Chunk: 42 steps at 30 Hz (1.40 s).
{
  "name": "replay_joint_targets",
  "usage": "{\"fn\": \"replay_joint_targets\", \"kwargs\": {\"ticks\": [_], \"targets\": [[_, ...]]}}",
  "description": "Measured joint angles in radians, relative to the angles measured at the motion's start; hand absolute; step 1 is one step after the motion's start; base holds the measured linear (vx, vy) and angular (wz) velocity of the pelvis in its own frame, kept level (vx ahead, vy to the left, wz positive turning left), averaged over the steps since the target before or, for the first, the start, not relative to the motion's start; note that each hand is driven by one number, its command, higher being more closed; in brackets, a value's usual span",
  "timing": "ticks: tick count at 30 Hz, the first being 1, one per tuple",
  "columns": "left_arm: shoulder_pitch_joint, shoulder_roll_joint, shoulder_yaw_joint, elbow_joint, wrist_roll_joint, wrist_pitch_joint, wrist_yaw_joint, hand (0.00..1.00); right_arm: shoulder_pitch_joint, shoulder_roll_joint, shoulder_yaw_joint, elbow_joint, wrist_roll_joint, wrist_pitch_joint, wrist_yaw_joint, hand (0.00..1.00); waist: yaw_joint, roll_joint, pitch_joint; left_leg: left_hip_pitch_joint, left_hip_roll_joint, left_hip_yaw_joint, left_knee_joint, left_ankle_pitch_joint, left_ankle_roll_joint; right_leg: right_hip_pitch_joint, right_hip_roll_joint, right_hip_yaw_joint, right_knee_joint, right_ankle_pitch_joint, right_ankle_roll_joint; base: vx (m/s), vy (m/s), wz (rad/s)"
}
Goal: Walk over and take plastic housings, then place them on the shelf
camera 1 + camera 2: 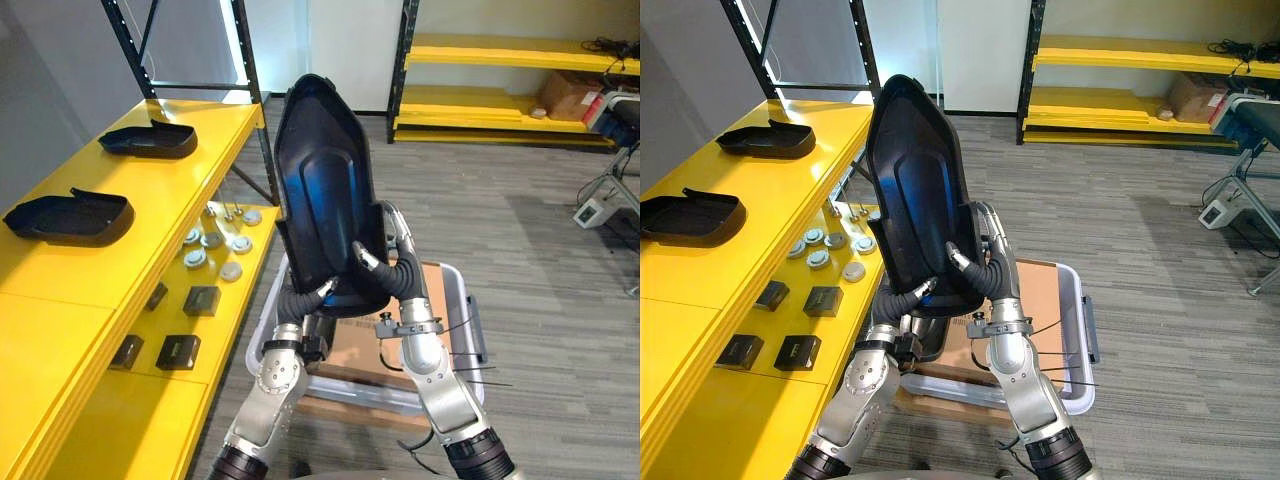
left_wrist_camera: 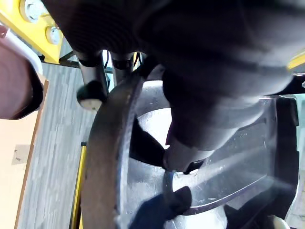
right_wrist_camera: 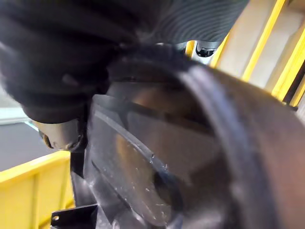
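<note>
Housing [image 1: 320, 190] up at centre, its lower edge pinched between curled fingers and thumbs of left hand [image 1: 322, 290] and right hand [image 1: 367, 260]. Below, crate [image 1: 1072, 320] holds cardboard box [image 1: 1035, 290]. Yellow shelf [image 1: 60, 290] on the left carries near housing [image 1: 70, 217] and far housing [image 1: 150, 140]; grey floor [image 1: 530, 280].

Legend. Left arm [image 1: 272, 378] and right arm [image 1: 440, 385]: silver-grey metal in rounded cast segments, each with a round joint cap and a black ribbed collar at its lower end; a silver clamp bracket [image 1: 410, 325] sits at the right wrist. Left hand [image 1: 315, 295] and right hand [image 1: 385, 270]: wrist and back sheathed in a dark, hose-like ribbed cover [image 1: 402, 280]; fingers [image 1: 362, 256] silver with dark tips.
</note>
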Motion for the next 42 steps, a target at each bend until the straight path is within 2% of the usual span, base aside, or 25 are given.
{"fn": "replay_joint_targets", "kwargs": {"ticks": [4,6,10,14,16,20,23,26,29,32,34,36,37,39,42], "targets": [[0.001,-0.004,0.058,-0.034,0.075,0.0,-0.001,1.0,0.0,-0.038,-0.038,-0.049,0.101,-0.043,0.055,0.0,0.0,-0.001,-0.001,0.0,-0.001,0.0,-0.001,0.003,0.004,0.0,0.001,-0.001,0.0,0.001,0.001,-0.01,-0.003,0.01],[0.002,-0.018,0.123,-0.041,0.106,0.0,0.003,1.0,0.0,-0.054,-0.095,-0.127,0.157,-0.077,0.072,0.0,0.0,-0.001,-0.001,0.002,-0.001,0.001,-0.001,0.004,0.005,0.001,0.001,0.001,0.0,0.001,0.001,0.0,0.0,0.0],[0.037,-0.031,0.226,-0.052,0.137,0.001,0.013,1.0,0.0,-0.055,-0.287,-0.251,0.267,-0.162,0.075,0.0,-0.003,-0.002,-0.002,0.004,-0.001,0.004,-0.001,0.004,0.005,0.001,0.001,0.003,0.0,0.0,0.001,0.0,0.0,0.0],[0.086,-0.038,0.283,-0.081,0.191,0.002,0.025,1.0,0.012,-0.05,-0.472,-0.254,0.424,-0.2,0.078,0.0,-0.004,-0.002,-0.002,0.006,-0.001,0.008,-0.002,0.004,0.005,0.003,0.0,0.004,0.0,0.0,0.001,-0.02,-0.006,0.0],[0.124,-0.048,0.314,-0.127,0.226,0.002,0.025,1.0,0.045,-0.044,-0.591,-0.248,0.551,-0.232,0.079,0.0,-0.005,-0.001,-0.001,0.006,-0.001,0.008,-0.002,0.004,0.005,0.003,0.0,0.005,0.0,0.0,0.002,-0.03,-0.014,-0.01],[0.165,-0.058,0.351,-0.183,0.243,-0.001,0.027,1.0,0.109,-0.028,-0.74,-0.157,0.64,-0.263,0.069,0.0,-0.014,-0.001,-0.001,0.006,-0.001,0.009,-0.003,0.004,0.004,0.001,0.001,0.006,0.0,0.0,0.002,-0.02,-0.011,-0.01],[0.2,-0.058,0.386,-0.23,0.252,-0.003,0.026,1.0,0.173,-0.027,-0.789,0.076,0.644,-0.245,0.053,0.0,-0.031,-0.001,-0.002,-0.002,0.0,0.009,-0.003,0.003,0.004,-0.005,0.001,0.006,-0.003,0.0,0.002,0.0,0.0,0.0],[0.243,-0.068,0.4,-0.284,0.252,-0.012,0.025,1.0,0.258,0.005,-0.836,0.361,0.648,-0.173,0.051,0.0,-0.03,0.005,0.0,-0.013,0.0,0.008,-0.003,0.004,0.004,-0.015,0.001,0.005,-0.003,0.0,0.002,0.0,0.0,0.0],[0.28,-0.086,0.399,-0.32,0.251,-0.025,0.023,1.0,0.317,0.052,-0.828,0.557,0.646,-0.12,0.068,0.0,-0.03,0.01,-0.001,-0.012,0.001,0.007,-0.003,0.003,0.004,-0.012,-0.002,0.003,-0.004,-0.001,0.003,0.0,-0.001,0.01],[0.294,-0.098,0.393,-0.334,0.25,-0.03,0.019,1.0,0.361,0.094,-0.783,0.655,0.609,-0.097,0.092,0.0,-0.029,0.008,0.0,-0.003,0.001,0.003,-0.003,0.002,0.004,0.003,-0.005,-0.004,-0.003,-0.004,0.006,-0.01,-0.002,0.08],[0.313,-0.099,0.377,-0.35,0.249,-0.031,0.0,1.0,0.387,0.117,-0.701,0.741,0.554,-0.074,0.122,0.0,-0.029,0.004,0.004,0.001,0.0,-0.003,0.006,-0.019,0.004,0.02,-0.01,-0.024,0.011,-0.02,0.011,-0.07,-0.007,0.2],[0.315,-0.099,0.359,-0.357,0.246,-0.037,-0.002,1.0,0.388,0.129,-0.641,0.801,0.531,-0.055,0.143,0.0,-0.015,0.001,0.008,-0.001,-0.004,-0.018,0.011,-0.025,0.005,0.021,-0.016,-0.039,0.032,-0.036,0.017,-0.06,-0.011,0.34],[0.315,-0.099,0.348,-0.357,0.241,-0.044,-0.003,1.0,0.385,0.129,-0.595,0.83,0.518,-0.037,0.157,0.0,-0.003,-0.005,0.014,-0.012,-0.009,-0.034,0.024,-0.026,0.006,0.022,-0.023,-0.071,0.048,-0.049,0.021,-0.06,-0.017,0.5],[0.315,-0.099,0.346,-0.36,0.239,-0.047,-0.003,1.0,0.376,0.131,-0.58,0.849,0.517,-0.036,0.162,0.0,0.002,-0.007,0.021,-0.033,-0.02,-0.067,0.047,-0.028,0.009,0.022,-0.036,-0.114,0.07,-0.067,0.024,-0.05,-0.012,0.78],[0.313,-0.098,0.322,-0.374,0.219,-0.048,-0.001,1.0,0.357,0.128,-0.553,0.876,0.518,-0.036,0.157,0.0,0.007,-0.006,0.051,-0.129,-0.037,-0.088,0.157,-0.048,0.02,0.022,-0.072,-0.251,0.136,-0.106,0.025,-0.05,0.011,1.34]]}}
